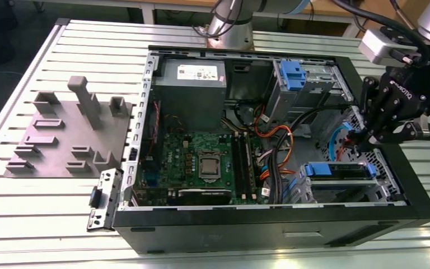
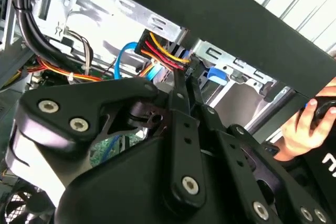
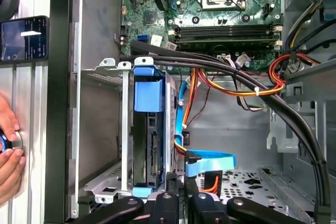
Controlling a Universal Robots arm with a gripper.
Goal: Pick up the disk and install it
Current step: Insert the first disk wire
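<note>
Open black desktop computer case [image 1: 275,224] lies on its side on the slotted aluminium table [image 1: 20,67]; black multi-link gripper [image 1: 355,144] hangs inside it at the exterior view's right

Claw state: fingers [image 2: 178,103] drawn narrow and nearly closed in the second wrist view, with a red and yellow power cable at their tips. Judged most likely holding the cable

Disk location: flat silver-grey metal hard drive in blue plastic rails [image 1: 340,170] sits in the bare metal drive cage [image 1: 349,188], at the near corner of the case on the exterior view's right. It looks already slid home, not loose on the table

Key relation: the disk lies just nearer than the fingertips in the exterior view, close but not touching as far as I can tell. Its long axis runs across the cage, left to right in that view. In the first wrist view the gripper [image 3: 185,190] is just beside one end of the disk [image 3: 152,150]

Disk appearance: seen edge-on, dark connector edge showing, blue tab at one end, thin blue flat cable [image 3: 210,162] just beside it. Label face hidden
</note>
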